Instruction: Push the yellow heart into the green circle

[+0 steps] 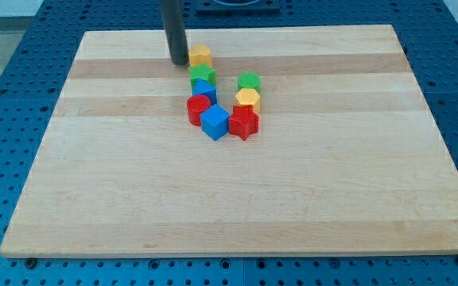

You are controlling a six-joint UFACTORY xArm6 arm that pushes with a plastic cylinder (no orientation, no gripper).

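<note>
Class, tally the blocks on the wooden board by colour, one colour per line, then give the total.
Yellow: 2, at and
Green: 2, at and
Blue: 2, at and
Red: 2, at and
Total: 8

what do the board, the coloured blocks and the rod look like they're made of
The board looks like pale unvarnished wood: grain bands, matte. The blocks, such as the yellow block, look like solid-coloured plastic or painted wood. The rod, my gripper just left of the yellow block, looks dark matte metal or plastic.
</note>
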